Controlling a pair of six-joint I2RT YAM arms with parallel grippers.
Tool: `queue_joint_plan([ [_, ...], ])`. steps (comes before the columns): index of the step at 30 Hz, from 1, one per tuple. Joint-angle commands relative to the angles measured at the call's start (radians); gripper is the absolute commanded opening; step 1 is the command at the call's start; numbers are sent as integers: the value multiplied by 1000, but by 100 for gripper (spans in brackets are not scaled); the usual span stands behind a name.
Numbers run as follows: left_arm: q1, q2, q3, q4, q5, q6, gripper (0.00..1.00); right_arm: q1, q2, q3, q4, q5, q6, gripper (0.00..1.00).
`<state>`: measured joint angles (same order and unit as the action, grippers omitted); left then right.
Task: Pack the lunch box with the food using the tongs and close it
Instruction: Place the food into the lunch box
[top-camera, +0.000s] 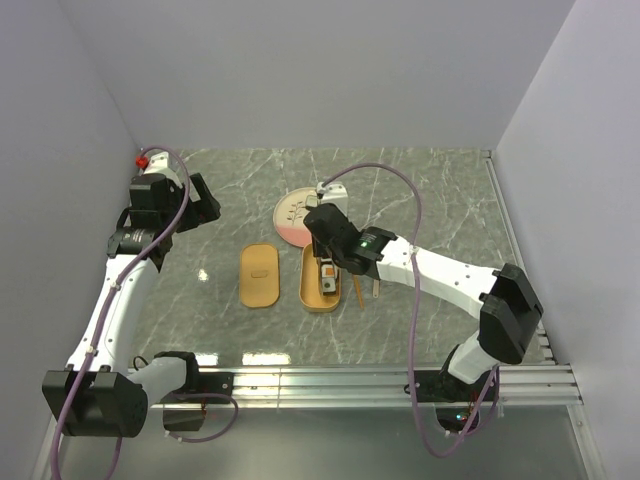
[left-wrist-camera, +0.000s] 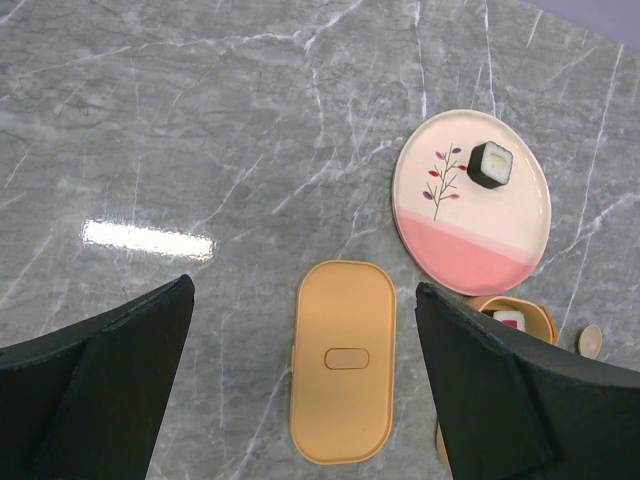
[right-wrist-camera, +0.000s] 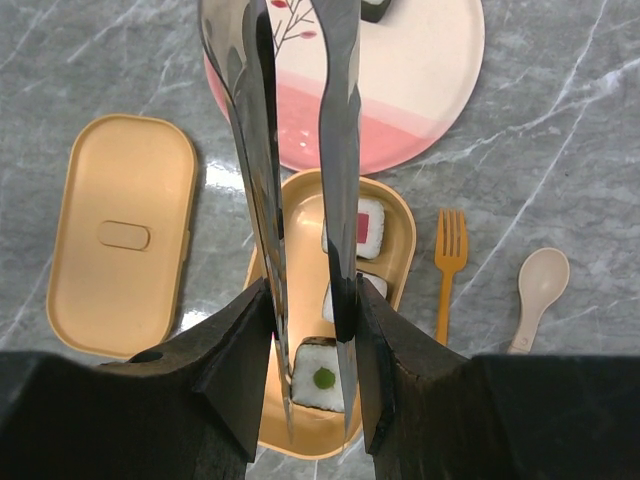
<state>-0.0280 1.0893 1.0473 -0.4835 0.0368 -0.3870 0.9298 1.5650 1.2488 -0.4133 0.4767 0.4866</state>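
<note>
Right end effector (right-wrist-camera: 305, 330) pinched the tongs (right-wrist-camera: 300, 120) between its fingers, the two slender arms running up the centre of the right wrist view toward the plate (right-wrist-camera: 440, 90) at the top of the frame; the arms stood slightly apart and appeared to carry nothing. The lunch box (right-wrist-camera: 400, 215) lay open at lower centre, directly below the plate, holding three pieces of the food (right-wrist-camera: 320, 378), while its lid (right-wrist-camera: 125, 235) rested flat on the bench (right-wrist-camera: 560, 150) at the left, just beside the base. One sushi piece (left-wrist-camera: 490, 165) remained on the plate, seen at upper right of the left wrist view. An orange fork (right-wrist-camera: 450, 260) and a beige spoon (right-wrist-camera: 540, 285) lay to the right of the box. Left end effector (left-wrist-camera: 300, 390) hung spread wide over bare bench beyond and to the left of the lid, holding nothing. Likely failures from here: the thin tong tips could slip off the last roll or crush it if squeezed unevenly; the roll could fall short of the box; the tongs could shift in the grip; and the lid could seat askew if a piece stood proud of the rim.
</note>
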Motion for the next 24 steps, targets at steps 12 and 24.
queue_joint_plan([
  [12, -6, -14, -13, 14, -11, 0, 100, -17, 33, -3, 27, 3, 21, 21],
  [24, -6, -17, -20, 16, -17, 2, 100, -17, 35, 5, 16, 22, 21, 38],
])
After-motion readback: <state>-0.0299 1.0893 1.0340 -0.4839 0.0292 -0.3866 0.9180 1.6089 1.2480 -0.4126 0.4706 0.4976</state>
